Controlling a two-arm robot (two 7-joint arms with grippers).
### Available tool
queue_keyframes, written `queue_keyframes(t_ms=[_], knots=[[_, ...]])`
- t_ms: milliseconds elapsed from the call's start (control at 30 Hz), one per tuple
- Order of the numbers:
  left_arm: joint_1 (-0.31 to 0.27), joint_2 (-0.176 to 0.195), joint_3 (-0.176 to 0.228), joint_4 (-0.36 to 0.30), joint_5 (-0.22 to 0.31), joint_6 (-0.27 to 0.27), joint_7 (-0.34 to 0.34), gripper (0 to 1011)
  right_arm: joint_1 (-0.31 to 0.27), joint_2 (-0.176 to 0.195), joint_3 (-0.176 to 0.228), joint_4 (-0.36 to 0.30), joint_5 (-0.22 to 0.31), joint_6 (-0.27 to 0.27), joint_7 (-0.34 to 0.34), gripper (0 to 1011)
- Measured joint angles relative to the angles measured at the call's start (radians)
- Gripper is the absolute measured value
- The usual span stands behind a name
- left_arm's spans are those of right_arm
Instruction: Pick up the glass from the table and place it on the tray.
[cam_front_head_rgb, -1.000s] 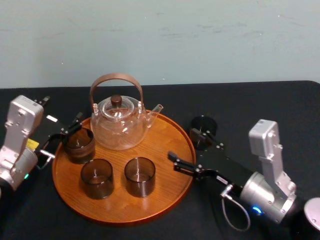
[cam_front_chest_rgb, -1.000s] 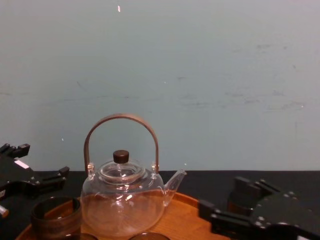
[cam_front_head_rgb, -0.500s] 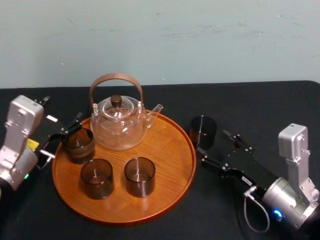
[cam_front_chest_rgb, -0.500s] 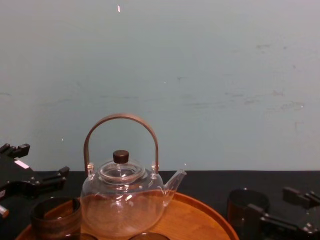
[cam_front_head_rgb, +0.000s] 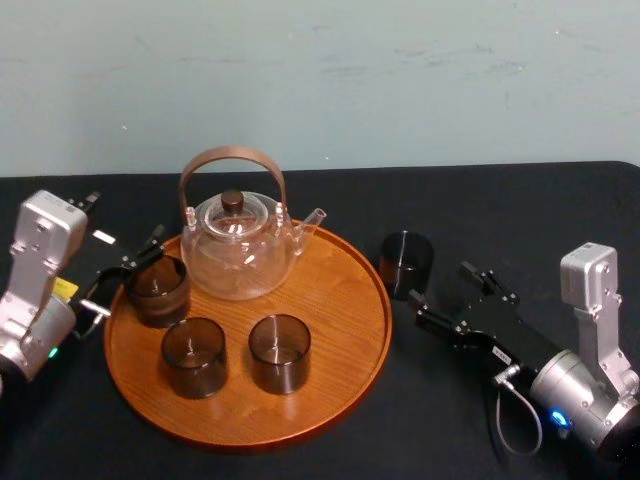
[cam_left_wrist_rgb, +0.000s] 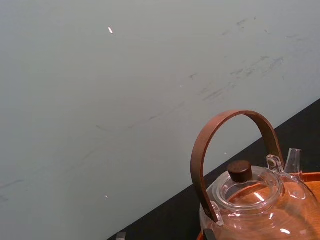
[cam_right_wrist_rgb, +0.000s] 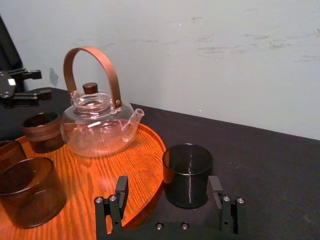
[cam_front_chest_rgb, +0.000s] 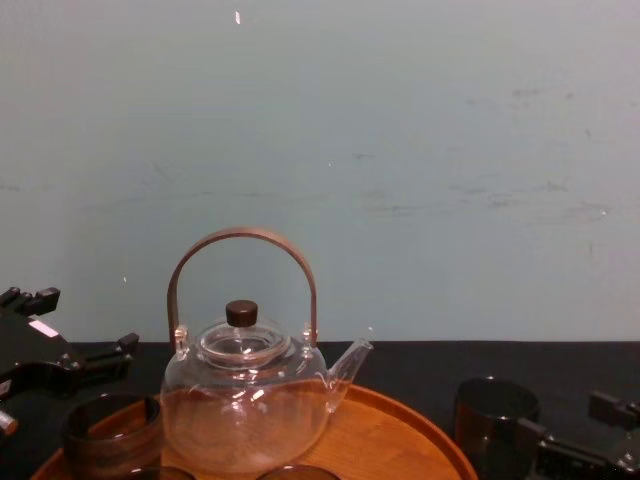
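Black cloth covers the table (cam_front_head_rgb: 520, 210), and nearest the robot, off the tray's (cam_front_head_rgb: 340, 330) right side, the right gripper (cam_front_head_rgb: 440, 283) lies low over the cloth. Its fingers are spread wide and hold nothing. They point at the glass (cam_front_head_rgb: 406, 262), one to each side and just short of its wall.

That glass stands upright on the cloth just right of the tray's rim, near it but not touching.

It looks small, dark and straight-walled, so I judge it light and stiff, but smooth enough to slip and brittle if knocked against the rim. The best hold seems to be across the middle of the wall, below the lip, with a moderate squeeze. It then has to be lifted over the low rim to the bare wood on the tray's right half.

On the tray's left half and near its middle stand the other glasses (cam_front_head_rgb: 279, 350), three of them, with the teapot (cam_front_head_rgb: 238, 245) at the back.

By the tray's left rim the left gripper (cam_front_head_rgb: 138, 258) rests open and empty. Behind the tray rises a pale wall (cam_front_head_rgb: 400, 80).
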Motion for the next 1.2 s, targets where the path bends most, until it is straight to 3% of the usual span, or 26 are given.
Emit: queue_keyframes(t_ms=[533, 1200], knots=[[0.0, 0.0, 0.0, 0.0, 0.0, 0.0, 0.0, 1001, 0.084, -0.029, -0.004, 0.103, -0.02, 0.016, 0.011, 1002], [0.0, 0.0, 0.0, 0.0, 0.0, 0.0, 0.0, 1001, 0.128, -0.042, -0.006, 0.163, -0.026, 0.02, 0.019, 1002]])
